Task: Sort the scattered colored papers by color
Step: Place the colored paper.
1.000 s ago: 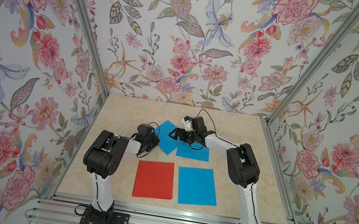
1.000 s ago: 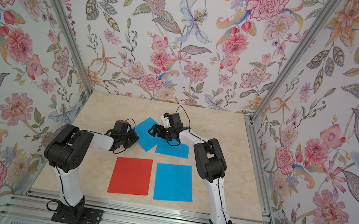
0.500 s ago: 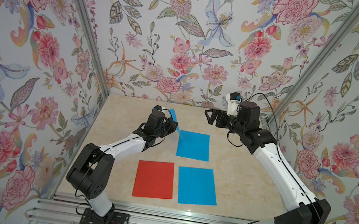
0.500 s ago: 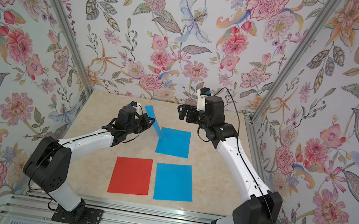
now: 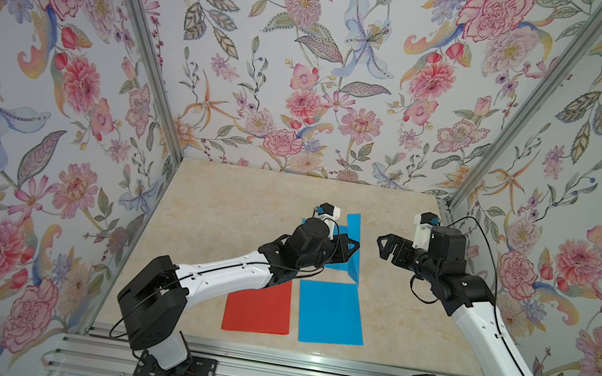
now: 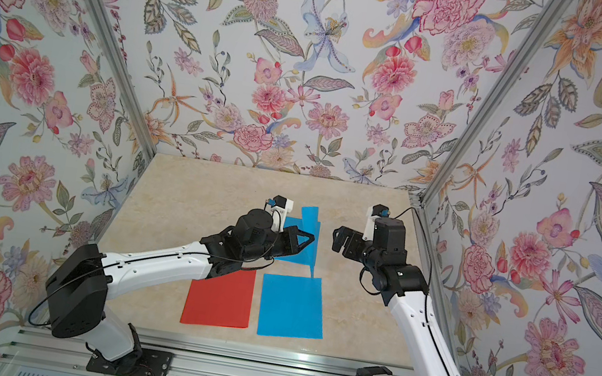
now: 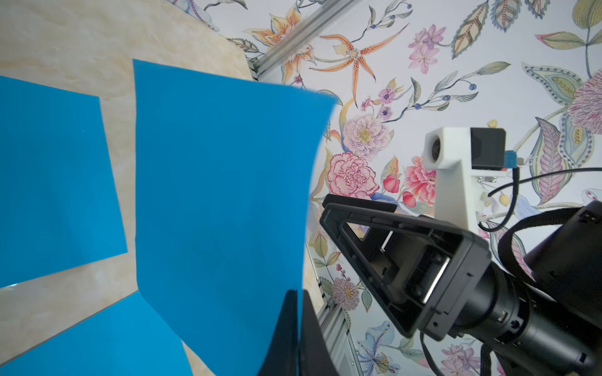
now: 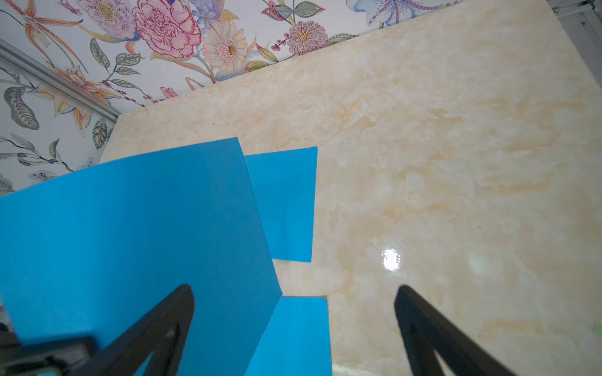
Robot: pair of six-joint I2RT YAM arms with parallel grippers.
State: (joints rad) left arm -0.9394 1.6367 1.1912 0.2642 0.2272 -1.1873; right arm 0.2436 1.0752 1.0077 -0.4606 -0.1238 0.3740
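Two closed fingers of the left gripper (image 7: 294, 325) pinch one edge of a thin sky-blue paper sheet (image 5: 355, 224), which stands upright just off table centre toward 2 o'clock. At its 3 o'clock the right gripper (image 5: 384, 247) gapes, empty. Below lies a second flat blue sheet (image 6: 292, 225). A third blue sheet (image 5: 330, 312) lies at 6 o'clock, and a red-orange sheet (image 5: 259, 309) at 7 on the beige marbled table (image 5: 239, 208). The blues are likely being gathered. Next, lay the floppy sheet squarely on a blue. No writing is readable.

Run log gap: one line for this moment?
left fingers: shut on lifted sky-blue paper sheet | right fingers: open, empty | flat: red-orange paper sheet, near sky-blue sheet, far sky-blue sheet
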